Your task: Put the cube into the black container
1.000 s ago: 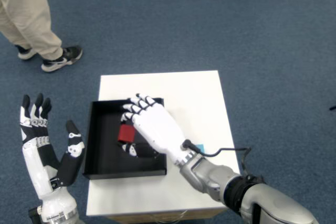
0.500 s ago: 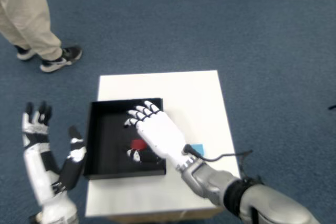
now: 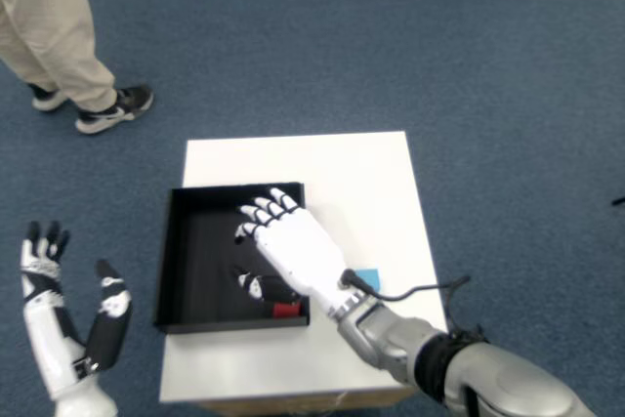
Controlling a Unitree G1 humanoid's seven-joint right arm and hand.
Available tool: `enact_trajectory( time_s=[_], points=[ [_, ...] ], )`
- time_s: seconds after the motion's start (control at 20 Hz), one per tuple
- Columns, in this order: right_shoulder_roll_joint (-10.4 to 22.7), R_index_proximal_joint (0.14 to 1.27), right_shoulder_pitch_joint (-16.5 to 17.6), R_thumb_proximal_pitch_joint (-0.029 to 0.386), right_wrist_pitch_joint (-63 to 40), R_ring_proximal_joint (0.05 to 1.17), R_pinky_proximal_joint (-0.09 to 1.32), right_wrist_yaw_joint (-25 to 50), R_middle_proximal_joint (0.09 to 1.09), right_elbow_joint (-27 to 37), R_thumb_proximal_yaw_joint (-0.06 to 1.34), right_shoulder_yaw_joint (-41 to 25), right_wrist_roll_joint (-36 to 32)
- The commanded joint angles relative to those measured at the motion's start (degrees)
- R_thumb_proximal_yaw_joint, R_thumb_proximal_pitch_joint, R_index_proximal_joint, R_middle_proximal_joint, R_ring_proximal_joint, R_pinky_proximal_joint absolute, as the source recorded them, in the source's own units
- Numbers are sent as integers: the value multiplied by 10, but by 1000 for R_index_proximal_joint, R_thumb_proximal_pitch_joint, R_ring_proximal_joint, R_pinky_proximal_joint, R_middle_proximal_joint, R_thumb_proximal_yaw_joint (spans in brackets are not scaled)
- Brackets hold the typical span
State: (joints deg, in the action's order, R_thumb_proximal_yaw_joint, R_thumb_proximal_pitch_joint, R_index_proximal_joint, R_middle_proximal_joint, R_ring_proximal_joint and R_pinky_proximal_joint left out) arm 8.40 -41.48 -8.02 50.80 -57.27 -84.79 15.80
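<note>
Now, head view: the only angle, so it all comes from here.
Change: a second ago the cube sat red under the right hand's palm; now it lies on the floor of the black container, in the near right corner.
Right hand: fingers spread, hovering over the tray, holding nothing; whether the thumb touches the cube is hard to tell.
Meaning: cube looks delivered; what's left is lifting clear.
Left hand: open, dropped lower, off the counter.
Around: blue block beside the wrist; bystander's shoe on the carpet.
Obstacles: only the container wall and the wrist cable.
</note>
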Motion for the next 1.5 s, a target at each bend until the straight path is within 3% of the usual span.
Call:
enact_trajectory(
  time_s=[0.05, 0.15, 0.35, 0.5, 0.65, 0.7, 0.75, 0.85, 0.95, 1.15, 1.5],
  points=[
    [2, 641, -32, 138, -2, 226, 83, 45, 246, 19, 709, 17, -4],
    [7, 632, -27, 139, -21, 226, 85, 106, 247, 31, 711, 21, 8],
    [21, 599, 4, 142, -105, 246, 125, 310, 297, 29, 719, 54, 11],
    [96, 522, 30, 124, -214, 276, 185, 418, 325, 133, 729, 86, 10],
    [162, 509, 90, 140, -333, 381, 329, 422, 389, 188, 722, 117, -40],
    [181, 499, 121, 212, -415, 394, 353, 421, 401, 207, 630, 128, -75],
    [209, 432, 150, 272, -515, 393, 360, 418, 371, 225, 432, 131, -109],
    [258, 330, 184, 262, -662, 302, 289, 405, 262, 193, 160, 117, -162],
    [263, 313, 196, 239, -735, 253, 193, 397, 227, 124, 65, 100, -194],
    [231, 294, 208, 216, -839, 229, 129, 383, 211, -6, -2, 71, -249],
    [197, 264, 217, 206, -852, 204, 56, 356, 191, -74, -11, 43, -314]
  ],
)
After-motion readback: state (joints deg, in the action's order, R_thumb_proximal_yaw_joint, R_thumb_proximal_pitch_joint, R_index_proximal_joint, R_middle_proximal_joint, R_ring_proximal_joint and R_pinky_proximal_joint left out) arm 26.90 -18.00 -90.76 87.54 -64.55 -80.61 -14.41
